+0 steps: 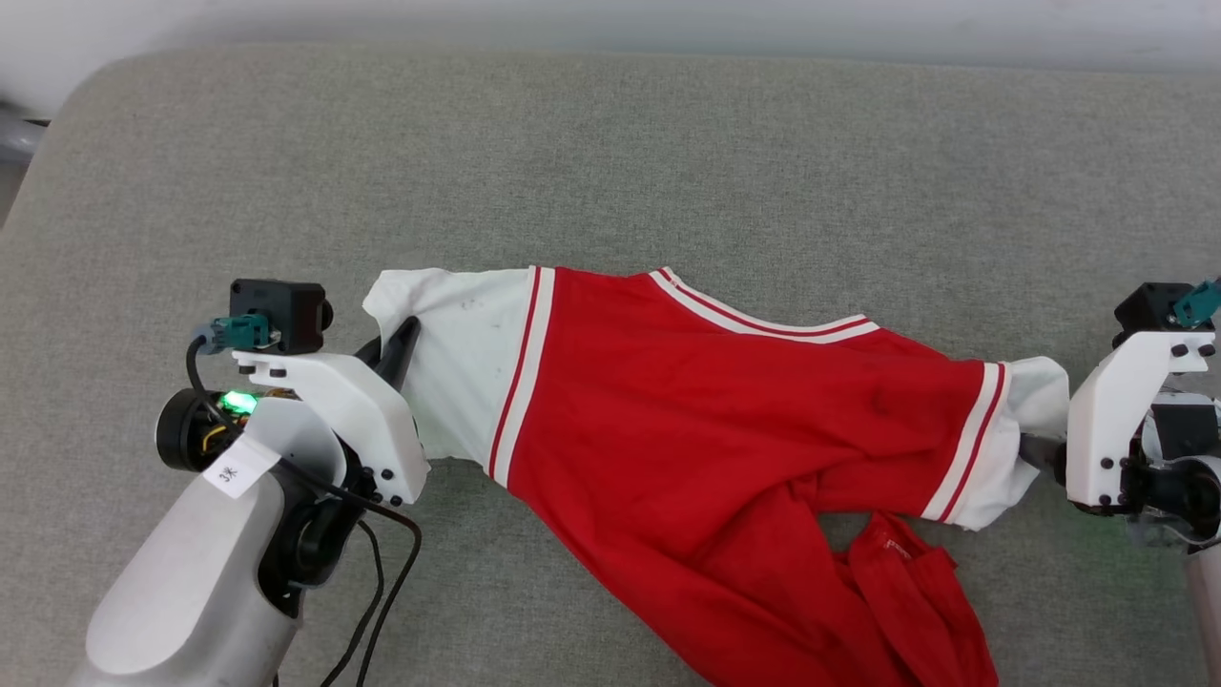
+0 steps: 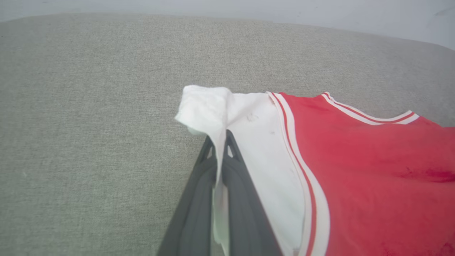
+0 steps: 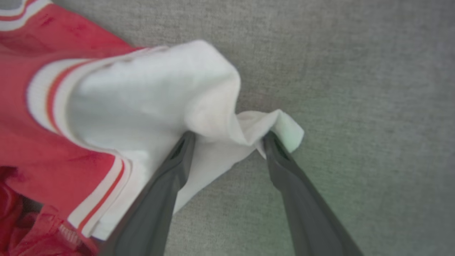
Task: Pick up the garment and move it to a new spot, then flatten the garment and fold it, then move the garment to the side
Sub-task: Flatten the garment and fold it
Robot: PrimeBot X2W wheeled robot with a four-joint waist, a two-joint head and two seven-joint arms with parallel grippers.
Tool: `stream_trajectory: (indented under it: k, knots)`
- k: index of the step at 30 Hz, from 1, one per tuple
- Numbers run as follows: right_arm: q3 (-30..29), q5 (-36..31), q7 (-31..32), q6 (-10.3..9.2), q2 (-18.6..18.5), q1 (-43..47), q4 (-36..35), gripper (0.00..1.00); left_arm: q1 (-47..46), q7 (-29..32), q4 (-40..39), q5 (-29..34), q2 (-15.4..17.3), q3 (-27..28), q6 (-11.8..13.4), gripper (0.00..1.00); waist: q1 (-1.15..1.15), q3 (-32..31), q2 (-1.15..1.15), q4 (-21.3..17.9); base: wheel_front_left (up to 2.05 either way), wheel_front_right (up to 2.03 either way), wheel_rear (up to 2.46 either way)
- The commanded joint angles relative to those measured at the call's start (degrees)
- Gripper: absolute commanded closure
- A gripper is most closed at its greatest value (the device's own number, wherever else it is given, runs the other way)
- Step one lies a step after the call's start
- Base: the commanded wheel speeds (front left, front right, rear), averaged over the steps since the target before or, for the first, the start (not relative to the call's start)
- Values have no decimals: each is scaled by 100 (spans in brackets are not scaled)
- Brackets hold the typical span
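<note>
White tag [image 1: 240, 468] on the left forearm, lower left: short writing that starts with a 3. The garment [image 1: 725, 401] stretches across mid-frame on the grey woven surface [image 1: 610, 143]. The left claw [image 2: 220, 138] pinches one white sleeve. The right claw [image 3: 229, 140] gapes wide, with the other sleeve against its tips. Pale wall [image 1: 610, 19] along the top.

One red garment [image 1: 725, 410] lies on one grey cushion [image 1: 668, 143]. It has two white sleeves [image 1: 458, 363]. Two grippers: left gripper [image 1: 405, 336] at the garment's left end, right gripper [image 1: 1035, 456] at its right end.
</note>
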Motion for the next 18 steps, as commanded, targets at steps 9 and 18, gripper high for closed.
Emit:
stream_trajectory:
  k: [9,18]
  knots:
    - [26,10,319,-2,185,192,204,100,-40,-66,155,-86,-4,3,-57,100,0,-153,0,-1,0,0,0]
    - [-308,-169,-440,-3,-47,-336,-476,100,-318,-186,414,-151,69,196,-74,100,0,-698,0,-118,0,0,0]
